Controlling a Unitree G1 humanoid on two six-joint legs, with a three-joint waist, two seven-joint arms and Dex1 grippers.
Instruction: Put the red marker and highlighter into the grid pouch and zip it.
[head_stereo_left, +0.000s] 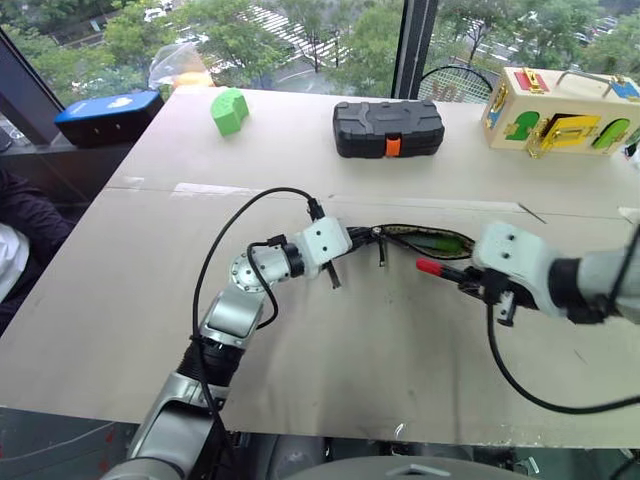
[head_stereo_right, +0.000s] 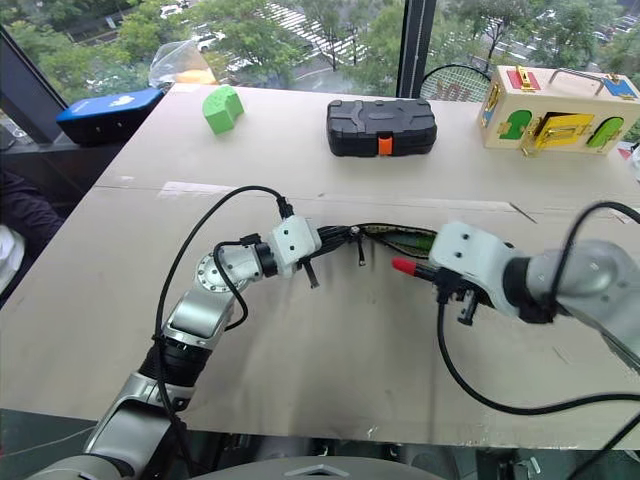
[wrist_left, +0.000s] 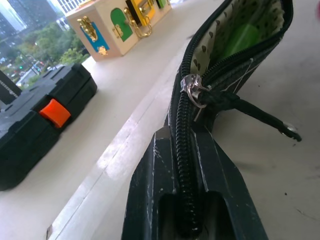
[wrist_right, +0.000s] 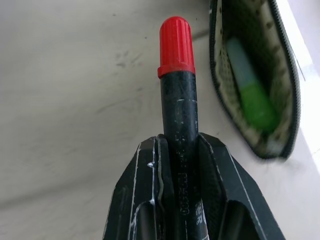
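The grid pouch is seen from the head views held above the table, near its middle, between the two arms, its mouth gaping. The end of the pouch is pinched by the left gripper, whose fingers are pressed together on the zipper edge. In the left wrist view the zipper teeth are seen running between the two fingers, with the metal slider and its black pull cord just beyond, and a spotted pale lining is shown inside. The grid lines on the outer fabric are made out faintly there.

The highlighter is shown plainly by the right wrist view: it lies inside the open pouch along the pouch's length, bright green end toward the pouch's end nearest that camera.

The red marker is clamped by the right gripper, held above the table just beside the pouch. Its long axis is aligned with the fingers, and its red cap is pointed away from the wrist, toward the robot's left in the head views. White lettering is printed on the black barrel, but it cannot be read.
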